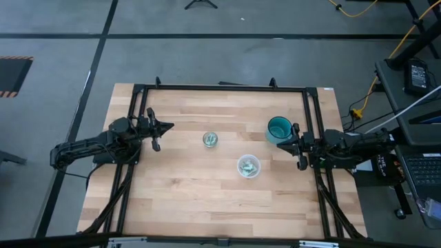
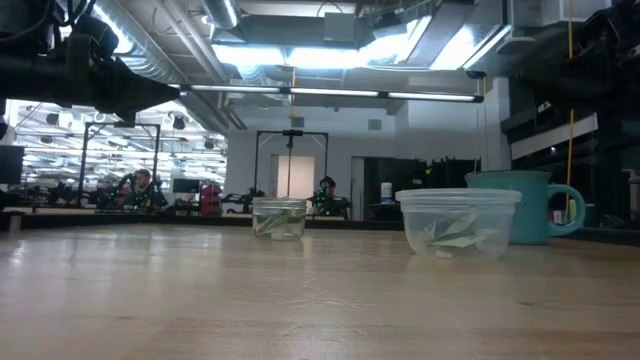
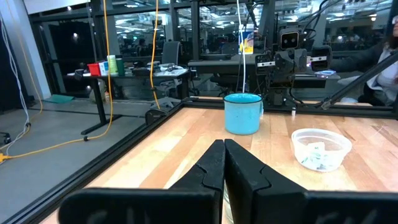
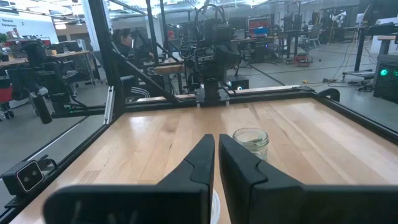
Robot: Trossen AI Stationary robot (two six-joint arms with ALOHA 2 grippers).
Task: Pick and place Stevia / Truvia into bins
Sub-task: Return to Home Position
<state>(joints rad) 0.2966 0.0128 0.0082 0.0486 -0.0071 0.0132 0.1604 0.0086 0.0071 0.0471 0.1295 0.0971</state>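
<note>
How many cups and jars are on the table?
3. The glass jar sits near the middle, the plastic cup is just right of it, and the teal mug stands farther right. None seem hidden.

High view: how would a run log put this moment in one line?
left fingers: shut, left side of table | right fingers: shut, beside teal mug | packets: in glass jar and plastic cup

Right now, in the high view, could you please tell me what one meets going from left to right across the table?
left gripper → glass jar → plastic cup → teal mug; the right gripper overlaps the mug's span, so it is left unranked.
</note>
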